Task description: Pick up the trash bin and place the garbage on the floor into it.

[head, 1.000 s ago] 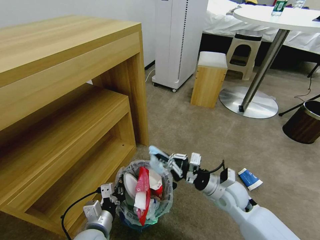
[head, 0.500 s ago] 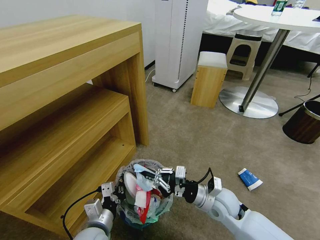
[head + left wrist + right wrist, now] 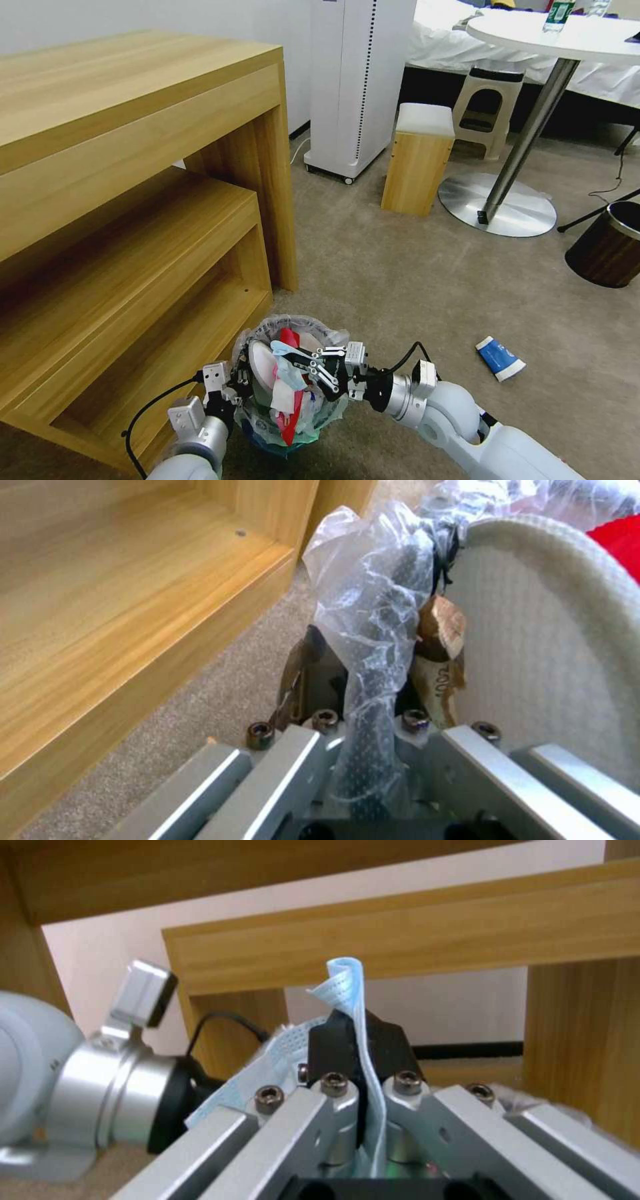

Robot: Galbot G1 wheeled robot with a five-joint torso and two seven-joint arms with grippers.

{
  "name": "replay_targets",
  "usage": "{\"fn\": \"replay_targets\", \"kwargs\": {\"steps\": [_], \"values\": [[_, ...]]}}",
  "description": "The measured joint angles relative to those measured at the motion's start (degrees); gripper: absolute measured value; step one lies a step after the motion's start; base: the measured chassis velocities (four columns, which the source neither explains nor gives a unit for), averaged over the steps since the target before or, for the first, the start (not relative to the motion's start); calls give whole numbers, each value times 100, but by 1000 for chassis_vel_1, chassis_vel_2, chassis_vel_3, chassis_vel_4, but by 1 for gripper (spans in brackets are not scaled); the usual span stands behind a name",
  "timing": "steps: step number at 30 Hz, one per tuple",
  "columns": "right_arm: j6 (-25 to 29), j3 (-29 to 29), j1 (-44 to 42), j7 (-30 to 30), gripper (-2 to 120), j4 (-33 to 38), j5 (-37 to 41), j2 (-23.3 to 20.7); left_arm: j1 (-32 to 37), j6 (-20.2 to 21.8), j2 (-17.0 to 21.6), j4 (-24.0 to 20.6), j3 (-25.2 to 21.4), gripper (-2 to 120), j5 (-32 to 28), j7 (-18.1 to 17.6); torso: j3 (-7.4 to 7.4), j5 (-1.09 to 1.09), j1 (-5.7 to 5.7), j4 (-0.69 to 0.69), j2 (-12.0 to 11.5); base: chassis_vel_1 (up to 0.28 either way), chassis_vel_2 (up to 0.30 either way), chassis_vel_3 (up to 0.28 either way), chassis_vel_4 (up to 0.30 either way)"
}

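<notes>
Right gripper [image 3: 293, 360]: clamped on light-blue mask [image 3: 357, 1005], over the bin's mouth.
Left gripper [image 3: 360, 700]: pinching the trash bin [image 3: 257, 417] at its bag-lined rim.
Bin contents: white slipper [image 3: 553, 645], red wrappers [image 3: 288, 337].
Carpet [image 3: 413, 280]: blue-white squeeze tube [image 3: 500, 358].

Dark digits that look like "200" are running lengthwise along a pale strip [image 3: 445, 682] just below a brown wooden stub [image 3: 440, 627]. The strip is sitting wedged between the plastic-lined trash bin [image 3: 373, 605] and a white slipper [image 3: 547, 630]. The green label on the bottle [image 3: 557, 15] standing on the round white table [image 3: 600, 40] is showing print too small to read, and the blue-white squeeze tube [image 3: 500, 357] lying on the carpet is offering no legible lettering.
</notes>
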Motion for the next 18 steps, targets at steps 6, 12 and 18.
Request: {"fn": "replay_targets", "kwargs": {"steps": [6,12,18], "values": [[1,25,-32,36,16,-90,-144,5,85,2,0,-144,11,0,-3,-1,0,0,0,0,0,0,0,0,0],[14,27,-46,72,35,-186,-228,24,172,5,3,-293,47,0,-5,-1,0,0,0,0,0,0,0,0,0],[14,23,-72,87,55,-236,-286,42,228,6,-6,-387,108,0,-5,4,0,0,0,0,0,0,0,0,0]]}}
